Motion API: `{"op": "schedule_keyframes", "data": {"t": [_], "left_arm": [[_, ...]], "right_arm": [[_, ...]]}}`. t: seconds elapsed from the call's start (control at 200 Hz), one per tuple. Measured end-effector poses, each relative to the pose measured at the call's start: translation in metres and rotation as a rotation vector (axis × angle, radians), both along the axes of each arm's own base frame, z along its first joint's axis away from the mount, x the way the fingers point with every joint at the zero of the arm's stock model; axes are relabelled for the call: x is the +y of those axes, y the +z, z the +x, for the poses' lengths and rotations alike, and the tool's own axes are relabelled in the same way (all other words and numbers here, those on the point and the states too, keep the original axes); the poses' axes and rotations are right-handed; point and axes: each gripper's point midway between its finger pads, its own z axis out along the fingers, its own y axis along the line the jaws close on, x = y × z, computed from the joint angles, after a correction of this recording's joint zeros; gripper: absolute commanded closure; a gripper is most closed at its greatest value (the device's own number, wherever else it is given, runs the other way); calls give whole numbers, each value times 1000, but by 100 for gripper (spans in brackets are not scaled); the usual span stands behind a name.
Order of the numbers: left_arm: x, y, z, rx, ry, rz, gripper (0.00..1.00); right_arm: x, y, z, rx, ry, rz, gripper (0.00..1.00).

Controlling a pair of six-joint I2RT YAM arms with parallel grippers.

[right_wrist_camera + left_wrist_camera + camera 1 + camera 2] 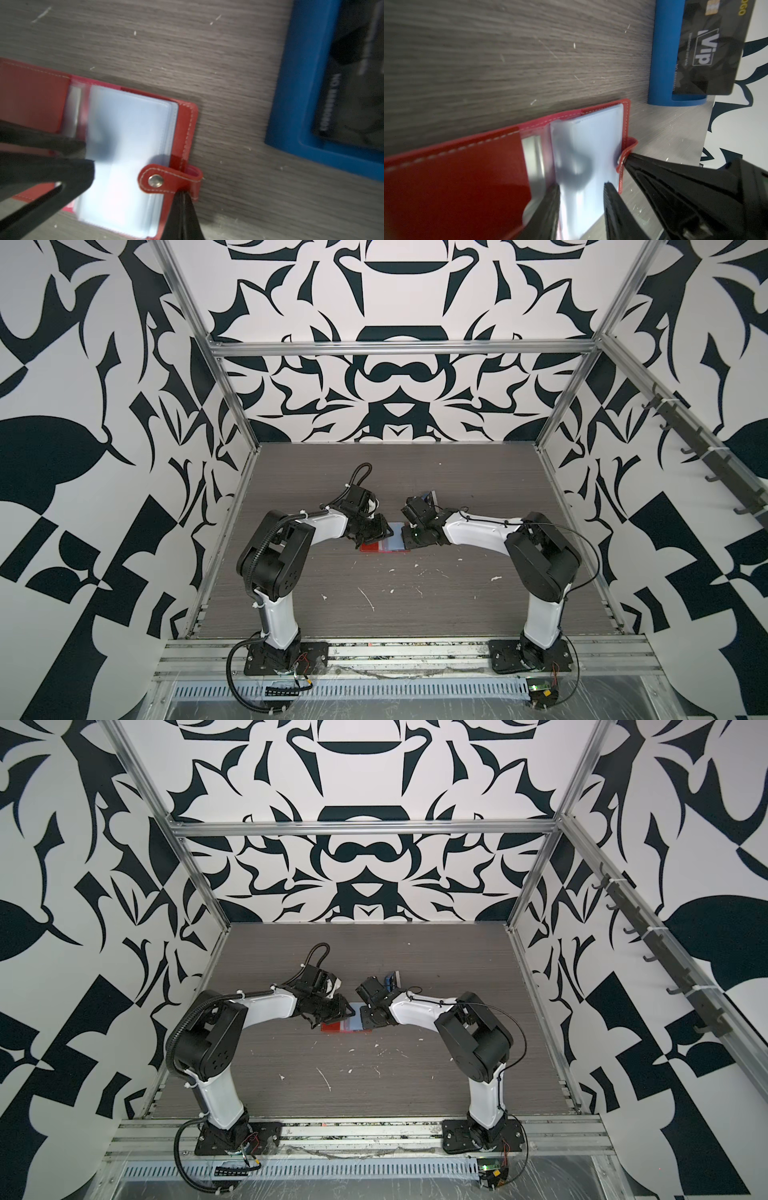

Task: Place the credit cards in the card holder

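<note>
Over the card holder (456, 187) the left claw (581, 186) is spread; the right claw (182, 194) is pressed together at its strap (162, 179), beyond which, nearer that claw, the dark card (708, 52) is stood.

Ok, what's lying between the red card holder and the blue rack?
Nothing but bare tabletop with a few white flecks. The right wrist view shows it plainly between the card holder and the blue rack; the left wrist view agrees.

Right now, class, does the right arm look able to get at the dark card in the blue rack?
Probably yes, though not at once. Only table lies between the right end effector and the blue rack holding the dark card, but its jaws are shut at the card holder's strap.
</note>
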Motion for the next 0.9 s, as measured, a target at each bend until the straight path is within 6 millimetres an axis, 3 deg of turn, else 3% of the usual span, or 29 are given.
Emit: {"op": "schedule_keyframes", "data": {"t": [0.145, 0.36, 0.515, 0.9], "left_arm": [[0, 0, 0, 5, 3, -1, 75], [-3, 0, -2, 3, -7, -3, 76], [-4, 0, -3, 3, -11, -7, 71], [-12, 2, -2, 5, -33, -34, 73]], "right_arm": [[1, -1, 0, 2, 1, 9, 100], [3, -1, 0, 1, 2, 16, 100], [3, -2, 0, 1, 1, 19, 100], [3, -2, 0, 3, -2, 23, 100]]}}
